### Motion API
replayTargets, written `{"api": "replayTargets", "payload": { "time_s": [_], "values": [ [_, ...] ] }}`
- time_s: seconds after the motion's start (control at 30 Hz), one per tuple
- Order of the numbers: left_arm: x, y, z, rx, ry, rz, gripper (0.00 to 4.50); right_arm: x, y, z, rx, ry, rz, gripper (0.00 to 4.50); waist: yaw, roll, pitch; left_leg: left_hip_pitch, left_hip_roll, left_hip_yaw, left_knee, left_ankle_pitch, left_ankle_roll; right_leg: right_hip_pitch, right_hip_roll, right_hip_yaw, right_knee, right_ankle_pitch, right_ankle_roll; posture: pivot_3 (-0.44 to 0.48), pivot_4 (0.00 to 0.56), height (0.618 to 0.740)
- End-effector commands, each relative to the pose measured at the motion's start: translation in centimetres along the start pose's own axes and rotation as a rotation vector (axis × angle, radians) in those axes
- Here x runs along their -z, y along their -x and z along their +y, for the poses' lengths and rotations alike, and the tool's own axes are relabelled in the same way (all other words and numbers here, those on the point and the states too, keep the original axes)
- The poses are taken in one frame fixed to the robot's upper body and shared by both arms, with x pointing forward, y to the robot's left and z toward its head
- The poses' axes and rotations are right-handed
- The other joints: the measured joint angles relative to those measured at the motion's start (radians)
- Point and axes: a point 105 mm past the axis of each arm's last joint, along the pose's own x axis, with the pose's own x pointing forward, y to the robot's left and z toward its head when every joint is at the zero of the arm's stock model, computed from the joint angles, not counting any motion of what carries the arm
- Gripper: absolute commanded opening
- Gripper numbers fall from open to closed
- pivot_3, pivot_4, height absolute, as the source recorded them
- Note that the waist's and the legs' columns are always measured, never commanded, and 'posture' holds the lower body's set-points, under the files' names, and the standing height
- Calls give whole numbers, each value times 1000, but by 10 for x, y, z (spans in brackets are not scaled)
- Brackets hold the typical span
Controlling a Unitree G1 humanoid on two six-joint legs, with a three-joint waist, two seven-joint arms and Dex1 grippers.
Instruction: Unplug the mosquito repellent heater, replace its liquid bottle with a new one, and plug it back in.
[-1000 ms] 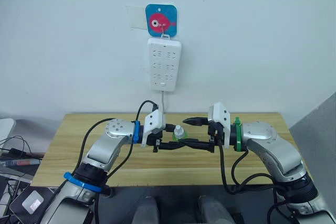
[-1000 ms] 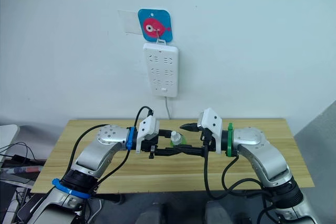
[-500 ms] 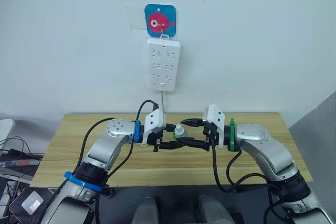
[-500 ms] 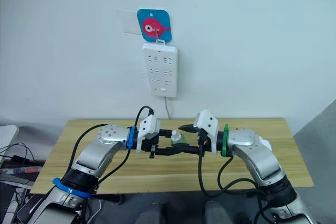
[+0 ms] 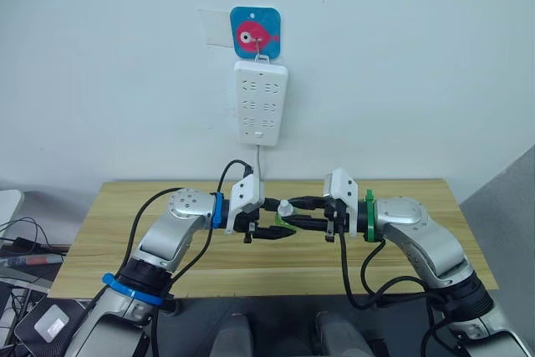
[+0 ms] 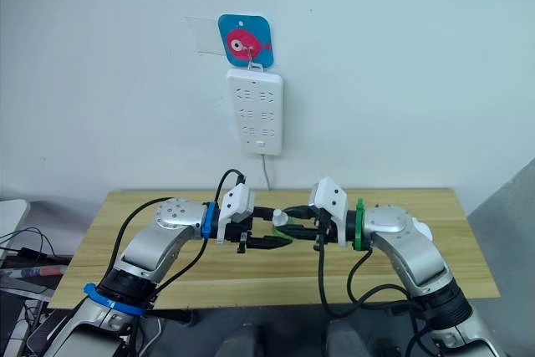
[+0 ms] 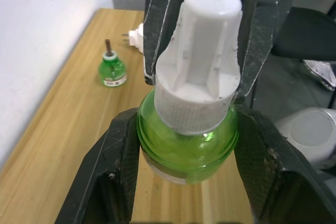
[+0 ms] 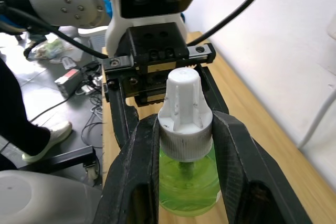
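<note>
The small squat translucent green bottle with a ribbed white screw cap [image 7: 195,124] is held above the bench, its green body and its cap each between black fingers. A second green bottle, uncapped with a dark wick [image 7: 112,70], stands upright on the wood, near the white rounded plastic heater [image 7: 137,36].
</note>
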Motion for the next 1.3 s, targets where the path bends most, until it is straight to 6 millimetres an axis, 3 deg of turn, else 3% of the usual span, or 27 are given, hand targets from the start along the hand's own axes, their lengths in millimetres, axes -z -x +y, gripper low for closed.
{"api": "replayTargets", "payload": {
  "time_s": [0.03,0.17,0.4,0.6,0.73,0.93,1.3],
  "values": [
    [-8,-2,-20,119,-67,6,2238,-22,-2,13,-270,99,-62,1046,-4,0,0,0,0,0,0,0,0,0,0,0,0,0,0,-37,107,740],
    [-5,1,-37,215,-73,34,2238,-17,1,10,-490,139,10,1046,-8,0,0,2,0,0,0,0,0,1,0,0,1,0,0,-15,113,740],
    [-4,1,-38,205,-82,47,2238,-24,-10,-15,-519,178,26,1046,-1,0,0,2,1,0,0,0,0,0,1,0,3,0,0,17,117,740],
    [-5,1,-27,139,-73,33,2238,-24,3,-17,-471,138,10,3147,16,0,0,2,0,-1,1,0,0,0,0,-1,4,0,0,17,115,740],
    [-7,0,-19,87,-62,13,2238,-19,20,-20,-344,127,12,4474,24,0,0,2,0,-2,1,0,0,1,0,-1,4,0,-1,-1,117,740],
    [-8,4,-9,23,-37,-4,2238,-14,34,-15,-149,113,7,4474,21,0,0,2,0,0,1,0,0,0,0,0,4,0,-1,-25,121,740],
    [-14,3,4,-32,-19,-29,2238,-25,-5,-6,47,91,-74,4474,-1,0,0,2,0,0,1,0,0,0,1,1,6,0,-1,-39,116,740]
  ]
}}
